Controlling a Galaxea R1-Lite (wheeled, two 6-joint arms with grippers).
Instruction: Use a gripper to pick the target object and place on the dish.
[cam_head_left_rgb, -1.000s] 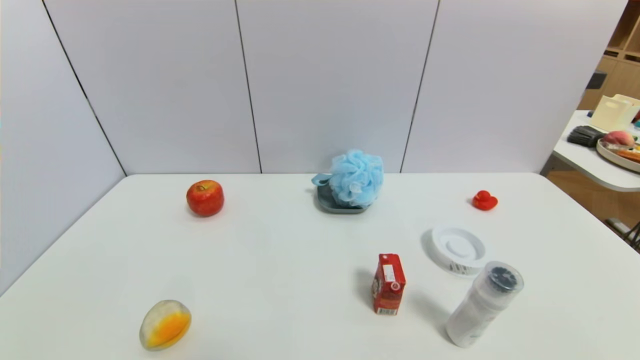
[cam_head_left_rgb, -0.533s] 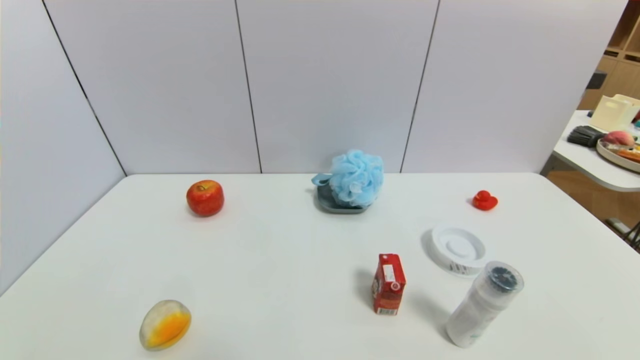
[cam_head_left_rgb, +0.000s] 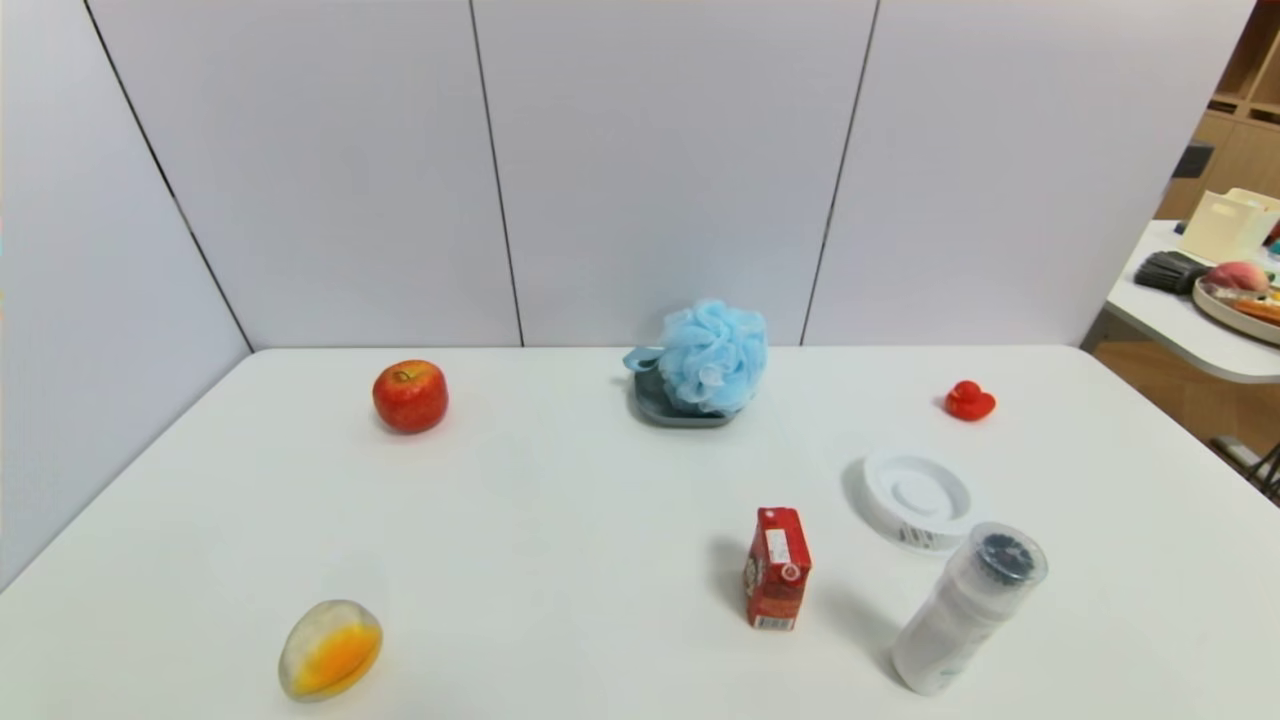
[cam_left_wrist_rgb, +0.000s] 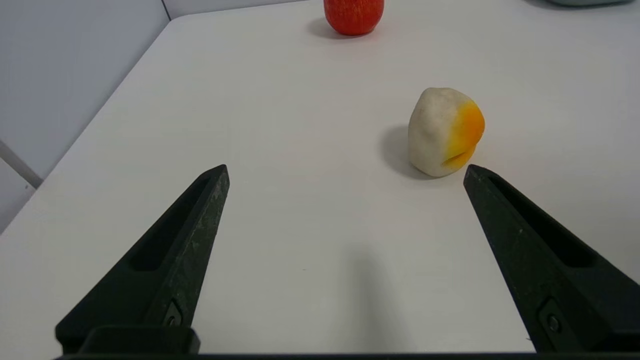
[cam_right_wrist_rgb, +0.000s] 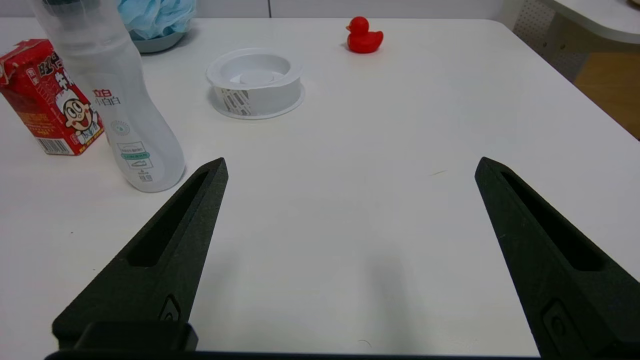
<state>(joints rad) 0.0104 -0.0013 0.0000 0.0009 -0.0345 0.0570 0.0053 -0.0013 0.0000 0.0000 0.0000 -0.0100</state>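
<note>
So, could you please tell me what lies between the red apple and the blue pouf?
Only bare white tabletop, as the head view shows.

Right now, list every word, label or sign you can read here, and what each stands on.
"小白白" on the clear bottle; its smaller print is too small to read.
Red drink carton: black lettering on its side, too unclear to quote.
Barcodes, digits unreadable: the carton and the white ringed disc.

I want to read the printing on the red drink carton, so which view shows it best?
The right wrist view: the red drink carton looms large, its cartoon face and barcode plain. The head view shows it whole but small; the left wrist view lacks it.
</note>
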